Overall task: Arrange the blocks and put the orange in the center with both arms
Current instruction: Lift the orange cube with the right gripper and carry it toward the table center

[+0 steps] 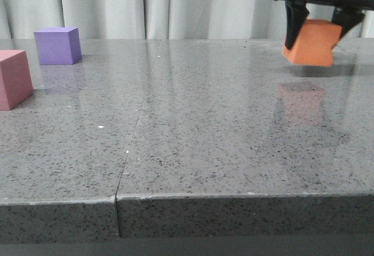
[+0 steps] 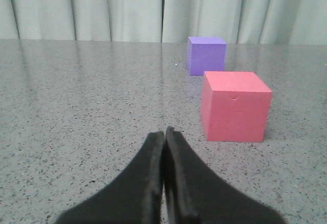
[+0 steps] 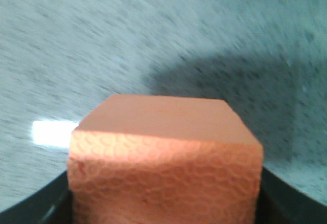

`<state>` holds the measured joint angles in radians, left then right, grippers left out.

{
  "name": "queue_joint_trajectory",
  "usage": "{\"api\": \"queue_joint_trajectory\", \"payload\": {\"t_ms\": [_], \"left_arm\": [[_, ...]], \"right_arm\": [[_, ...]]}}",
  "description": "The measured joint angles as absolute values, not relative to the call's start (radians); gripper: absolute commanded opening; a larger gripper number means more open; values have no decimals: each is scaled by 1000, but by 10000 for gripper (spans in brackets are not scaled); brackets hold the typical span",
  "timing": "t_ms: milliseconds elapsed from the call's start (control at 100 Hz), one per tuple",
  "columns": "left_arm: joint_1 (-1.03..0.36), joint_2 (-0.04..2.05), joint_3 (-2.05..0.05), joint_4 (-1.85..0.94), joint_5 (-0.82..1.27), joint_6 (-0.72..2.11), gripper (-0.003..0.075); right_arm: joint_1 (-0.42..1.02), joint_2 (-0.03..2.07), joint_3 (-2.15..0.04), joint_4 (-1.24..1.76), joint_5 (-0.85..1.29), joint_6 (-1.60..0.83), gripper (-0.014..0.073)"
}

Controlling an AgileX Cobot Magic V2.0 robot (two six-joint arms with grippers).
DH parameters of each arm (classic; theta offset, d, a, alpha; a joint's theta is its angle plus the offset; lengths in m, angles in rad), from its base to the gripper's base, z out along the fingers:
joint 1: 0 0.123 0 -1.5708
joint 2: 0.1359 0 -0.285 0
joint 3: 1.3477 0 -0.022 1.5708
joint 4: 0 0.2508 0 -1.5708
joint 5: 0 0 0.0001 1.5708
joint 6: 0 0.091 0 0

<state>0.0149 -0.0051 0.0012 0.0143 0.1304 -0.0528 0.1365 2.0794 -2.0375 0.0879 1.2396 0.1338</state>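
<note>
My right gripper [image 1: 318,34] is shut on the orange cube [image 1: 312,42], tilted, just above the table at the far right. In the right wrist view the orange cube [image 3: 163,157] fills the space between the black fingers. The purple cube [image 1: 57,45] stands at the far left, and the pink cube [image 1: 13,79] sits nearer at the left edge. In the left wrist view my left gripper [image 2: 164,134] is shut and empty, low over the table, with the pink cube [image 2: 235,106] ahead and to one side of it and the purple cube [image 2: 206,55] beyond that.
The grey speckled table [image 1: 193,139] has a seam [image 1: 125,162] running to its front edge. Pale curtains [image 1: 175,4] hang behind the table.
</note>
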Motion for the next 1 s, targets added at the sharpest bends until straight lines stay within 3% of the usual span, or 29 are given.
{"api": "queue_joint_trajectory", "payload": {"t_ms": [660,1000], "left_arm": [[15,-5,1,14,130,-53,-20],[15,-5,1,14,130,-53,-20]], "right_arm": [[424,2133,-2145,98,1243,369,393],[486,2226,-2216,142,1243,421,393]]}}
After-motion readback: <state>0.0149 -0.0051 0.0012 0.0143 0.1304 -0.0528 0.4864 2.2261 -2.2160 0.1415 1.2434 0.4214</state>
